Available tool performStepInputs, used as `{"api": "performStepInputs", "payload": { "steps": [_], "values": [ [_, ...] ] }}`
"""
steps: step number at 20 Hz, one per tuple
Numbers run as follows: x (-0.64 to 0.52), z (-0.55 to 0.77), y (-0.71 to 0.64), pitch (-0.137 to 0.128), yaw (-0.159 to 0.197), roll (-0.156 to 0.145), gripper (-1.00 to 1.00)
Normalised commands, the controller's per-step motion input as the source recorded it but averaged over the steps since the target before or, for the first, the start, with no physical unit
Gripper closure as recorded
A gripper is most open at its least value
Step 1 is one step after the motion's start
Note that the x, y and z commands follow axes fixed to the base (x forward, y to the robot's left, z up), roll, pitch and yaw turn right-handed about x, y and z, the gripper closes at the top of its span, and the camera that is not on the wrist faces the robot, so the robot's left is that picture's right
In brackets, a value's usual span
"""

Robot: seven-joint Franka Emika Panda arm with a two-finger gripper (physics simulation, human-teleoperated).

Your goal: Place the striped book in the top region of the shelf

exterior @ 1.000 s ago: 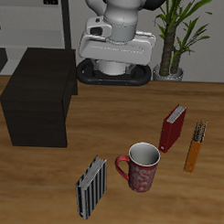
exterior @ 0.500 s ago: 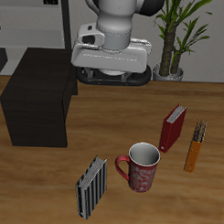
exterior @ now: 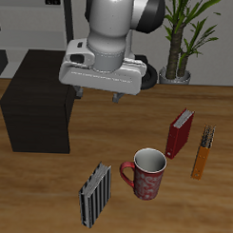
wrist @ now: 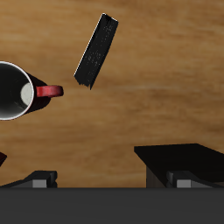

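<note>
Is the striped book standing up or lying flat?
Standing upright: the striped book rests on its bottom edge, beside the mug.

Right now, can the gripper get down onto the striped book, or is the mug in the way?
Probably yes. The striped book stands upright, apart from the mug, nothing above it. The gripper hangs farther back, holding nothing.
</note>
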Motion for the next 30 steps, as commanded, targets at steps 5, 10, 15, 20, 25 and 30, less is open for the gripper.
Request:
{"api": "performStepInputs", "payload": {
  "steps": [5,10,15,20,25,30],
  "values": [
    [0.40,-0.08,-0.14,-0.020,0.030,-0.014,-1.00],
    [0.30,0.02,-0.07,-0.022,-0.030,0.035,-1.00],
    [0.27,0.06,-0.01,-0.054,0.017,0.030,-1.00],
    [0.21,0.01,0.01,-0.050,0.009,-0.002,-1.00],
    [0.21,-0.12,-0.03,-0.015,-0.010,-0.024,-1.00],
    [0.19,-0.09,-0.02,-0.038,-0.063,0.012,-1.00]
  ]
}}
